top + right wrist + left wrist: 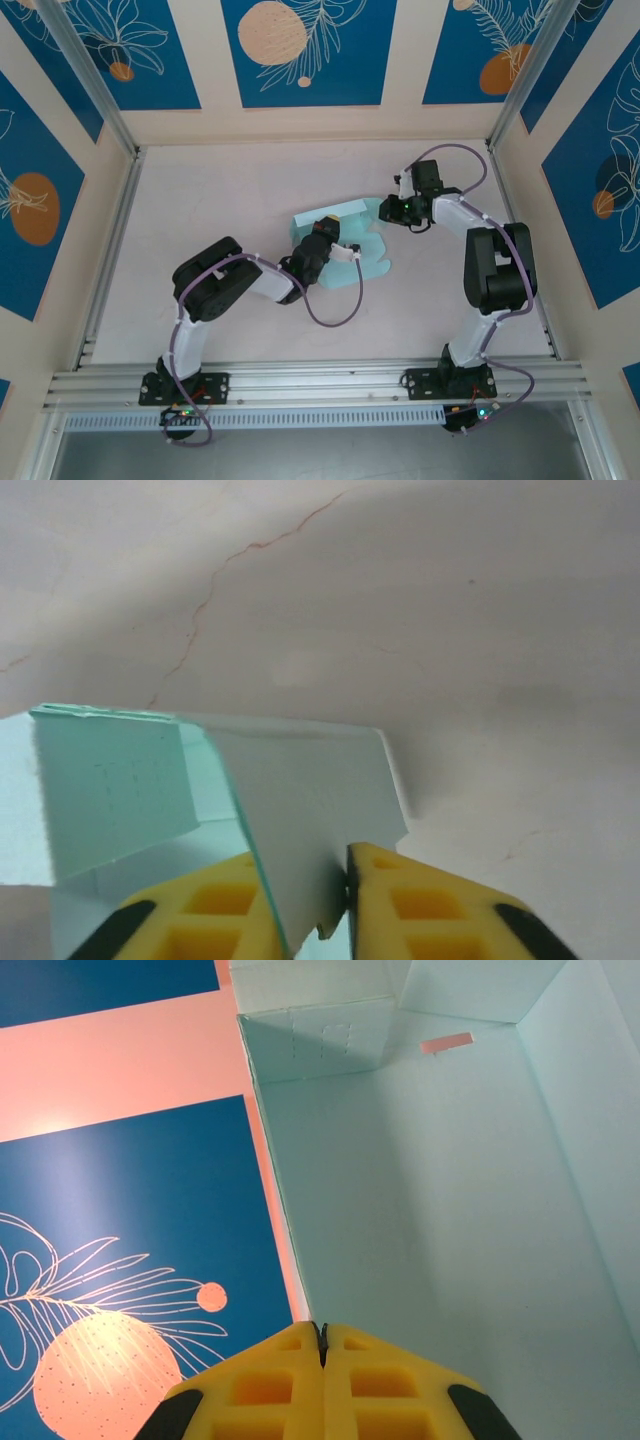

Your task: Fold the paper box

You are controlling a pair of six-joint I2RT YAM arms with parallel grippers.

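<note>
Up close, right pincer (300, 900) pinches paper box (300, 810); overhead, seemingly touching.

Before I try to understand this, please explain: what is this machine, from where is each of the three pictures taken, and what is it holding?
These are two robot arms bolted at the near edge of a table, each ending in a two-finger gripper. One picture comes from a fixed camera above and behind the arms. The other two come from small cameras on the wrists, so the yellow pads at the bottom are each arm's own fingers.

On the table lies the paper box, pale mint card, partly folded with some walls standing up.

The right gripper is shut on a flap of the card, which passes between its pads. The left gripper has its pads pressed together at the card's edge; whether card is pinched between them I cannot tell.
</note>
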